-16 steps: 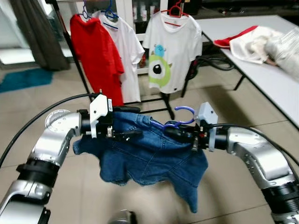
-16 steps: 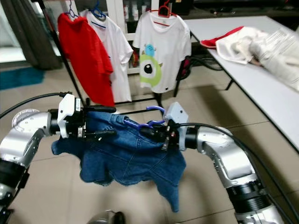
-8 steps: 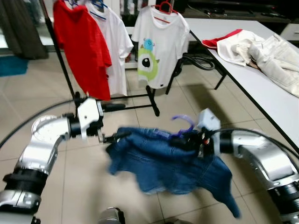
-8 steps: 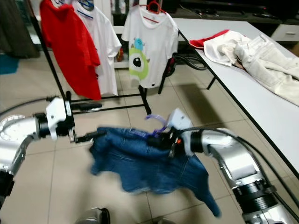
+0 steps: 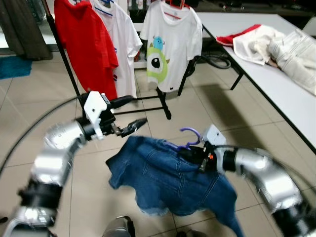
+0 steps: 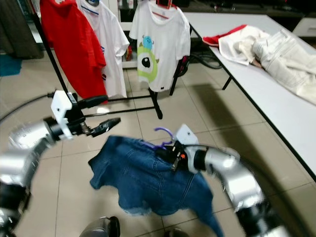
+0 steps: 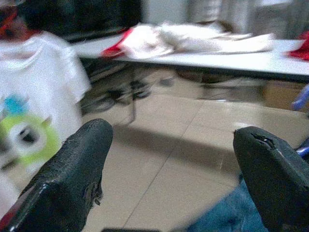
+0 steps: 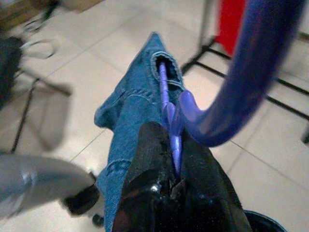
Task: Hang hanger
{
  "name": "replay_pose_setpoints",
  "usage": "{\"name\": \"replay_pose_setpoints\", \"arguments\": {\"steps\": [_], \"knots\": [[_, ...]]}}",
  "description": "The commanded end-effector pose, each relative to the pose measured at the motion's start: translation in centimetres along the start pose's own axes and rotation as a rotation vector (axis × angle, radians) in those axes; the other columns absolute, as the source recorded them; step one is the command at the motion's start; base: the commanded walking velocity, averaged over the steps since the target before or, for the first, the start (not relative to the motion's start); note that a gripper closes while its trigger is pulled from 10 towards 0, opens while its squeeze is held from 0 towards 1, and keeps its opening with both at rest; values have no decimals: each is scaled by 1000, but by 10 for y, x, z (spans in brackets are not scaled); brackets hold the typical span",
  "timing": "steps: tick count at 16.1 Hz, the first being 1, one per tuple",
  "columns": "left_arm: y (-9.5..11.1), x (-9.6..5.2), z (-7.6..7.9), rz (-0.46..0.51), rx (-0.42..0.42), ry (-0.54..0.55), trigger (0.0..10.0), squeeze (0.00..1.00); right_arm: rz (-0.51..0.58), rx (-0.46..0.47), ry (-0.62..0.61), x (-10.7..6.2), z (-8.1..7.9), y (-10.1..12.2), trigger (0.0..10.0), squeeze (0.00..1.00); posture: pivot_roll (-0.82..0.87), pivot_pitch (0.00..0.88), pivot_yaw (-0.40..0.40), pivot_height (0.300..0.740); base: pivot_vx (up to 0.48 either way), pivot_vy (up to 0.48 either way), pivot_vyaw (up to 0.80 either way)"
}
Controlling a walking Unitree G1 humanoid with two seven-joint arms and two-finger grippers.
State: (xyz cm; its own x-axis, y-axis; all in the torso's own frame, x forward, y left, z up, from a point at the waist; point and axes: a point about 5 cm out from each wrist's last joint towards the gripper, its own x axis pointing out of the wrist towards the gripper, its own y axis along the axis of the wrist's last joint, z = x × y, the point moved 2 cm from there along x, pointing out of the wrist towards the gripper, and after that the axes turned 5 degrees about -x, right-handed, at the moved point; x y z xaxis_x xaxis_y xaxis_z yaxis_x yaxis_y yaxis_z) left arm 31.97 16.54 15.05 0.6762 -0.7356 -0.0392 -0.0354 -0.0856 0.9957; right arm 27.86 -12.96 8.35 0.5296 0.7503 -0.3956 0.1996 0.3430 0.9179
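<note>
A purple hanger carries a blue denim garment, which droops low over the tiled floor. My right gripper is shut on the hanger's neck just below the hook; the right wrist view shows the fingers pinching the purple neck with the hook curving above. My left gripper stands open and holds nothing, up and to the left of the garment, a short way clear of it. Its two black fingers are spread wide in the left wrist view.
A black clothes rack stands ahead with a red shirt, a white shirt and a white monster T-shirt on hangers. A long white table with piled clothes runs along the right.
My left gripper has let go of the denim and moved slightly, staying level. The garment now hangs lower from the hanger in my right gripper. The camera has shifted.
</note>
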Motion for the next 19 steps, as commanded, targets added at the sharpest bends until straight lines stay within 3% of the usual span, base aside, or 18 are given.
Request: {"name": "replay_pose_setpoints", "arguments": {"steps": [1, 2, 4, 6, 8, 10, 12, 15, 19], "knots": [[-2, -1, -3, -6, 1, 83, 10000, 357, 26, 15, -136, -8, 15, 6, 0, 0, -57, 90, -19, 740, 0, 0, 0], [-8, -4, -5, 7, -35, 223, 10000, 0, 52, 106, -275, -11, 20, 5, 10000, 0, -50, 93, -24, 740, 0, 0, 0], [-13, -13, 9, 61, -176, 363, 10000, 0, 69, 235, -440, -16, 22, 0, 10000, 0, -40, 107, -31, 740, 0, 0, 0], [-20, -19, 17, 20, -151, 496, 10000, 0, 93, 271, -606, -23, 25, -2, 10000, 0, -33, 117, -42, 740, 0, 0, 0], [-32, -27, 21, -51, -106, 605, 10000, 0, 11, 285, -679, -22, 23, -12, 10000, 0, -24, 124, -54, 740, 0, 0, 0], [-32, -29, 22, -53, -124, 622, 10000, 0, 119, 331, -649, -20, 21, -6, 10000, 0, -27, 124, -57, 740, 120, 0, 0], [-30, -27, 28, -72, -95, 601, 10000, 0, 102, 338, -681, -17, 19, -3, 10000, 0, -33, 128, -63, 740, 287, 0, 0], [-25, -21, 33, -66, -115, 600, 10000, 0, 146, 348, -694, -16, 19, 6, 10000, 0, -44, 133, -58, 740, 339, 0, 0], [-22, -15, 34, -62, -117, 594, 10000, 0, 219, 366, -742, -30, 23, 14, 10000, 0, -72, 140, -48, 740, 344, 0, 0]]}}
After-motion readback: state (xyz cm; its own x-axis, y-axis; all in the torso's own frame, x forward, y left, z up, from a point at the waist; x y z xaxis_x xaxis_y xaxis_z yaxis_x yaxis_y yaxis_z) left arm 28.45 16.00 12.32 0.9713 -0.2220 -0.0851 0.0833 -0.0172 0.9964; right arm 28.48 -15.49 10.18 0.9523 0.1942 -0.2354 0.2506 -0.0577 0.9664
